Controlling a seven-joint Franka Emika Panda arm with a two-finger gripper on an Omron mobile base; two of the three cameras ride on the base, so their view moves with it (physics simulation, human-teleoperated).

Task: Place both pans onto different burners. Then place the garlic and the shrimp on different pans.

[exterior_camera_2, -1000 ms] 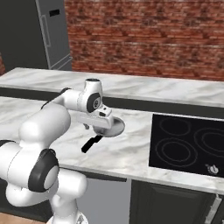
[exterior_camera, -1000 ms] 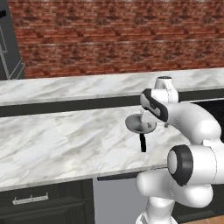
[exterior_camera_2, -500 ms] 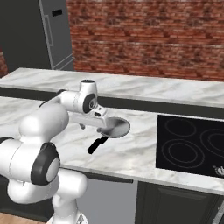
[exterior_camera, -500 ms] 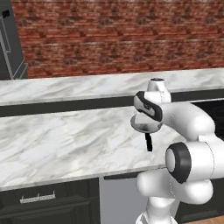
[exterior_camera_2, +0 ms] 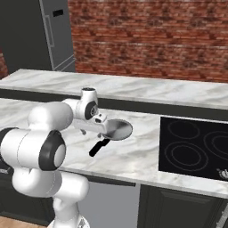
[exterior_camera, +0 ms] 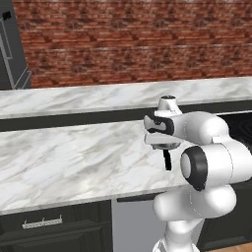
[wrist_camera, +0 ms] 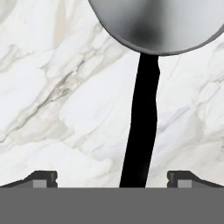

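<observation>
Round, shallow silver pan (exterior_camera_2: pixel 119 129) with long black handle (wrist_camera: pixel 142 127), resting on marble counter (exterior_camera_2: pixel 133 156) left of cooktop (exterior_camera_2: pixel 196 147). Gripper (wrist_camera: pixel 112 180) above handle, fingertips (wrist_camera: pixel 41 178) spread wide, holding nothing.

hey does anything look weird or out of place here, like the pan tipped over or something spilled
Nothing stands out. The silver pan sits level and upright over the marble counter, its black handle running straight between the fingertips of the tool. No spill or damage shows on the counter or the black cooktop.
</observation>
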